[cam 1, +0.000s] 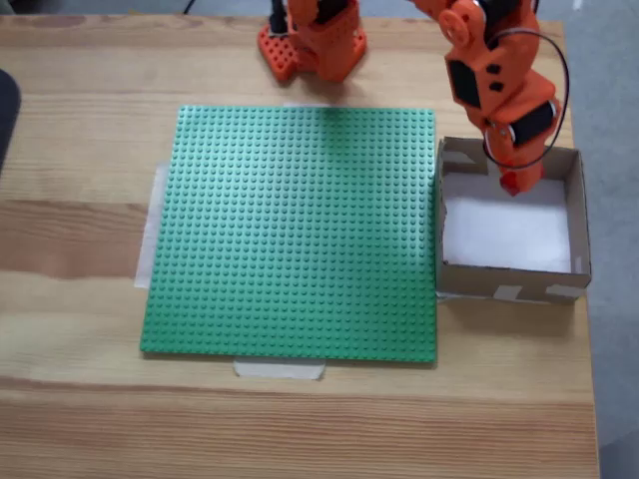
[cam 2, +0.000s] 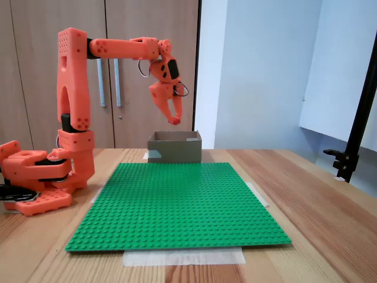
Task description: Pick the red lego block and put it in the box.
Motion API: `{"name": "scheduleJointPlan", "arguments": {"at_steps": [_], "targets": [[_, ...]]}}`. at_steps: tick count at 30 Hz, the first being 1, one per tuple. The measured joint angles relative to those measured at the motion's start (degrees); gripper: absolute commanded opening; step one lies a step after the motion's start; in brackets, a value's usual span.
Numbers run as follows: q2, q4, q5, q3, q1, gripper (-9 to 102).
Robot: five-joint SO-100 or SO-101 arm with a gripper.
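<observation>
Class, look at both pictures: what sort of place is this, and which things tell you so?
Probably an office or lab room with a hobby robot bench: wooden cupboard doors behind, a wooden table with a taped-down green baseplate, and a camera stand clamped at its edge.

In a fixed view the orange robot arm (cam 1: 499, 70) is cut off by the top edge, and its lower end hides part of the cardboard box's (cam 1: 574, 215) far wall. In the other fixed view the box (cam 2: 174, 147) shows only its outer walls, its floor hidden, and the gripper (cam 2: 174, 121) tips are too small to tell whether anything sits between them.
</observation>
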Motion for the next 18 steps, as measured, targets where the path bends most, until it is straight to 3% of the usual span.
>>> {"name": "scheduleJointPlan", "arguments": {"at_steps": [18], "targets": [[-2.37, -1.58, -1.67, 0.0, -2.37, 13]]}}
